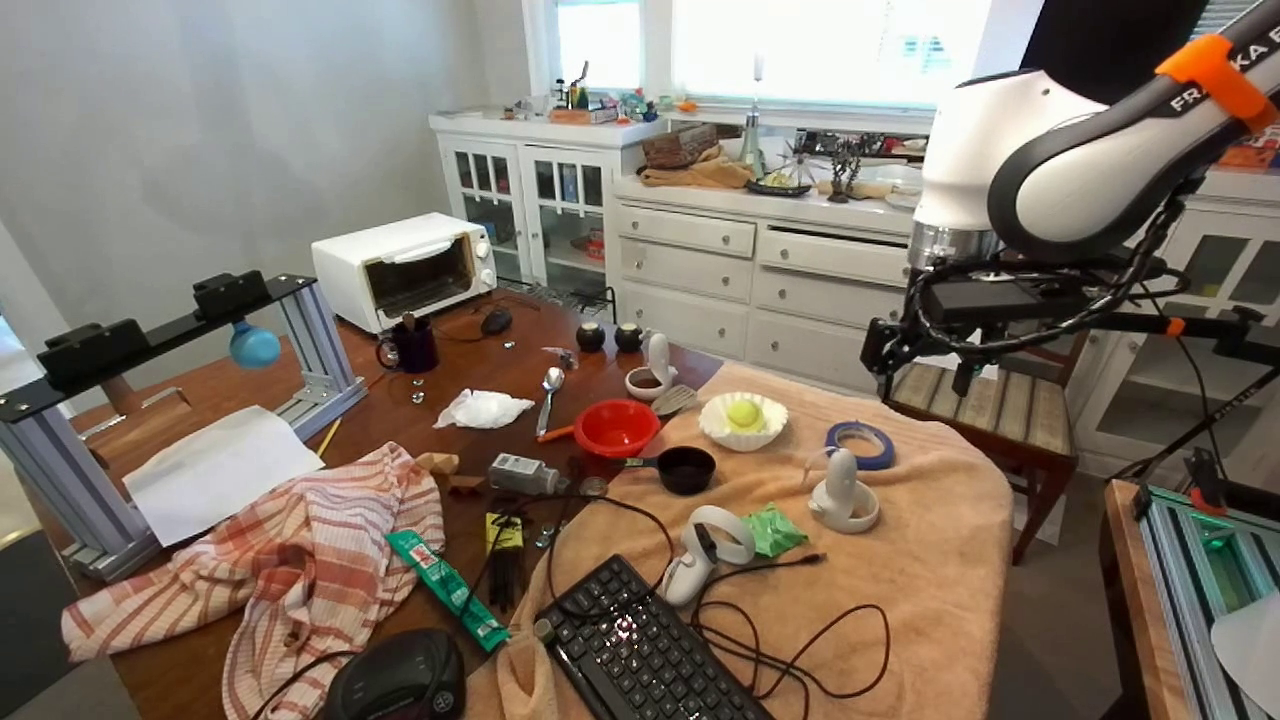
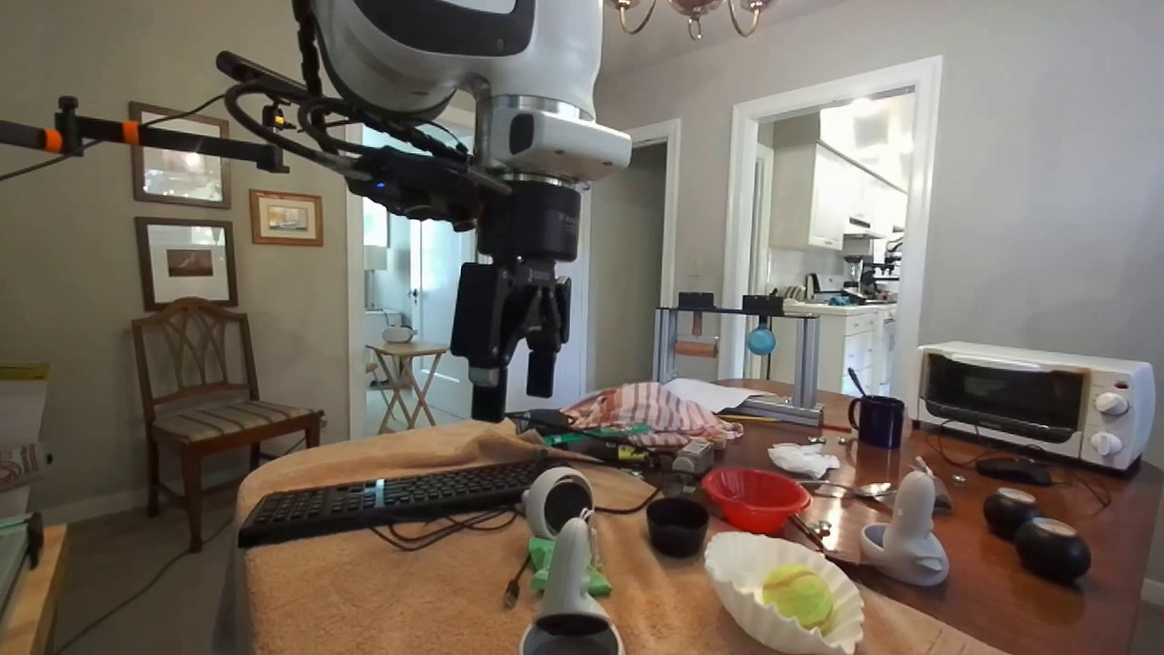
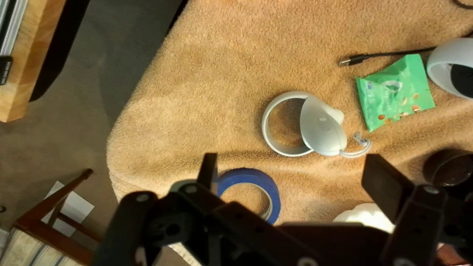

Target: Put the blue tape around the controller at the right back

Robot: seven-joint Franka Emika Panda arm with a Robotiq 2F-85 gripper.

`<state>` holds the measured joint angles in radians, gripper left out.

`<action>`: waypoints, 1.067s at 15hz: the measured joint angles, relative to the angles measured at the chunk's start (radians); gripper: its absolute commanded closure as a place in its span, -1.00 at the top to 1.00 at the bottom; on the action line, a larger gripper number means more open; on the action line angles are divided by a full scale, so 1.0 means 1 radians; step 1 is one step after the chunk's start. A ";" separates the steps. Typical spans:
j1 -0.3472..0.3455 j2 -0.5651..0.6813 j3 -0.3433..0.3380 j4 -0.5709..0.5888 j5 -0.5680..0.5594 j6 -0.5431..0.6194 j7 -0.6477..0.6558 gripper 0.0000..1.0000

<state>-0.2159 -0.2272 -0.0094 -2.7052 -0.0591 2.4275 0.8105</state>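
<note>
The Robotiq gripper [image 3: 293, 170] is positioned above the tan towel [image 3: 221, 55], jaws wide apart. The blue tape roll [image 3: 247, 175] lies flat on the towel, near but apart from an upright white VR controller [image 3: 323, 127].

The tape [image 3: 266, 182] is blue, controllers [image 1: 843, 487] white, bowl [image 1: 617, 438] red, and cloth [image 1: 330, 540] red-and-white striped.

On the robot arm [image 1: 1075, 180] in an exterior view, I can read white capitals along its black strip [image 1: 1188, 98]: "FR", then "KA E", with 1 orange band [image 1: 1215, 78] wrapped between the 2 groups. The green packet [image 3: 397, 92] in the wrist view carries pale print, and the black tag [image 3: 5, 69] white characters, both too blurred to read.
</note>
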 measured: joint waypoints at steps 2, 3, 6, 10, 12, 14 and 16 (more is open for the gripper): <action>0.002 -0.001 0.000 0.001 -0.001 0.000 -0.003 1.00; 0.004 -0.001 0.001 0.005 -0.009 0.000 -0.009 1.00; -0.014 0.026 -0.004 0.037 -0.144 -0.029 -0.019 1.00; -0.062 0.132 -0.065 0.114 -0.312 -0.034 -0.067 1.00; -0.063 0.209 -0.110 0.163 -0.297 -0.034 -0.175 1.00; -0.063 0.297 -0.147 0.222 -0.232 -0.042 -0.325 1.00; -0.063 0.391 -0.173 0.301 -0.177 -0.093 -0.453 1.00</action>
<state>-0.2787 0.1642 -0.1819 -2.4044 -0.2361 2.3345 0.3579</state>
